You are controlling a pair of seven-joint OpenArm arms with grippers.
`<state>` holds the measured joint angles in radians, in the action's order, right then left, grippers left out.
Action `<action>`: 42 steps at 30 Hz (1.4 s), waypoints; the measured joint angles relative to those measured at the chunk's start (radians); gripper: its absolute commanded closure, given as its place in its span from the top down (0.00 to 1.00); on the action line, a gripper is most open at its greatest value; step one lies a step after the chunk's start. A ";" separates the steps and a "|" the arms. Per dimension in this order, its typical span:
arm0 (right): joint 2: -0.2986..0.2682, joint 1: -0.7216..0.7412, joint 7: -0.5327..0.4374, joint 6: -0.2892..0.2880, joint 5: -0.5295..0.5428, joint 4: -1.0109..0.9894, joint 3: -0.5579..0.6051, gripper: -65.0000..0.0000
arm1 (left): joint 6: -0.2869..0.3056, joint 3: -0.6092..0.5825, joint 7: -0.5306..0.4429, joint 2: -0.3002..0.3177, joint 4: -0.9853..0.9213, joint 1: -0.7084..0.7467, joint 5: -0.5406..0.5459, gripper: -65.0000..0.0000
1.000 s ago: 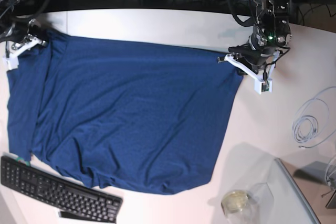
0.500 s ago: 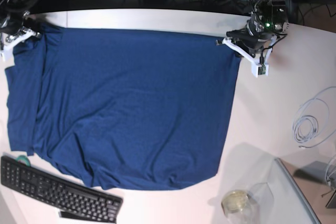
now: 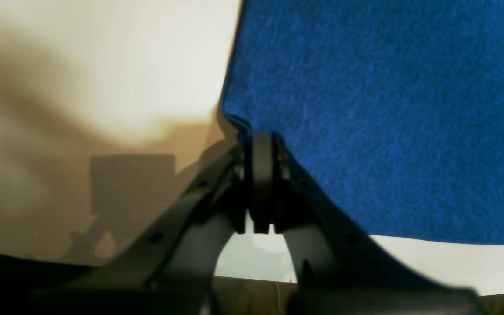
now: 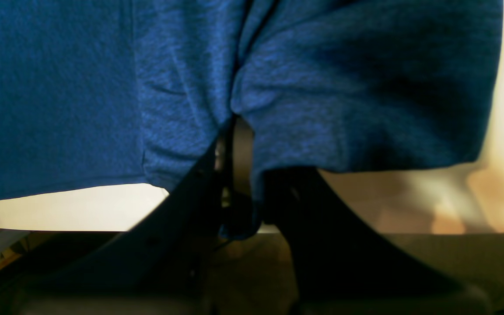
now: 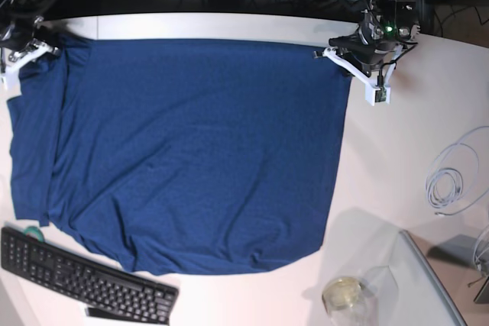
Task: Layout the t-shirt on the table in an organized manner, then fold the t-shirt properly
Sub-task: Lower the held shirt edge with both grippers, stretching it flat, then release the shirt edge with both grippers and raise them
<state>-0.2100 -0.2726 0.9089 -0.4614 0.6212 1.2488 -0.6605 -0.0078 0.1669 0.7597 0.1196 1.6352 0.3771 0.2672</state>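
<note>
Both claws pinch far corners of the t-shirt (image 5: 191, 150): left claw (image 3: 262, 144) and right claw (image 4: 239, 131) clamped tight, cloth spread across the table (image 5: 397, 158).

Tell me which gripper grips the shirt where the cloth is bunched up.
The right gripper: the t-shirt gathers into thick folds around its shut jaws. The left gripper pinches a flat, smooth corner, with bare table beside it.
</note>
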 measured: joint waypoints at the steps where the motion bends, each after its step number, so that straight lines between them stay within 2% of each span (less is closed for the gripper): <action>1: 0.000 -0.003 -0.002 0.000 0.000 0.000 0.000 0.01 | 0.000 0.000 0.000 0.000 0.000 0.000 0.000 0.00; 9: 0.000 -0.007 -0.003 0.000 0.003 0.001 0.000 0.01 | 0.000 0.000 0.000 0.000 0.000 0.000 0.000 0.00; 13: 0.000 -0.007 -0.003 0.000 0.003 0.001 -0.001 0.02 | -0.001 0.000 0.001 0.000 0.000 0.000 0.003 0.39; 14: 0.000 -0.007 -0.003 0.000 0.003 0.001 -0.001 0.06 | -0.001 0.000 0.000 0.000 0.000 0.000 0.003 0.48; 16: 0.000 -0.007 -0.002 0.000 0.003 0.002 -0.003 0.21 | 0.000 0.000 0.001 0.000 0.000 0.000 0.003 0.61; 19: 0.001 -0.008 -0.001 -0.004 0.008 0.014 -0.006 0.55 | 0.000 0.000 0.001 0.000 0.003 0.011 0.003 0.72; 21: 0.001 -0.008 -0.006 -0.011 0.020 0.021 -0.007 0.73 | 0.000 0.002 0.002 0.000 0.003 0.016 0.003 0.73; 22: 0.001 -0.011 -0.011 -0.011 0.024 0.021 -0.007 0.76 | 0.002 0.016 0.007 -0.003 0.003 0.016 0.003 0.73; 27: 0.018 -0.041 -0.002 -0.002 -0.011 0.068 -0.066 0.77 | 0.003 0.205 0.008 -0.024 0.004 0.011 0.004 0.73; 29: 0.034 -0.078 0.026 0.010 -0.045 0.131 -0.097 0.77 | 0.004 0.286 0.005 -0.025 0.000 0.008 0.002 0.74; 32: 0.037 -0.108 0.027 0.006 -0.036 0.226 -0.140 0.77 | 0.001 0.369 0.000 -0.023 -0.032 0.002 0.005 0.73; 33: 0.031 -0.105 0.015 0.006 -0.033 0.240 -0.144 0.77 | 0.011 0.387 0.002 -0.021 -0.035 0.002 0.004 0.73; 37: 0.026 -0.095 0.016 0.006 -0.024 0.244 -0.146 0.77 | 0.128 0.462 0.001 -0.032 -0.027 -0.013 0.005 0.73; 40: 0.027 -0.096 0.022 0.006 -0.038 0.242 -0.174 0.77 | 0.131 0.508 -0.004 -0.031 -0.025 -0.019 0.013 0.73; 42: -0.008 -0.061 0.000 0.003 -0.092 0.228 -0.167 0.77 | 0.121 0.516 -0.003 -0.028 -0.026 -0.011 -0.001 0.73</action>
<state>-0.2184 -0.3336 0.9092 -0.4587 0.5297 1.4765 -0.8280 0.1131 0.6830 0.7563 0.0917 1.6096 0.3660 0.2665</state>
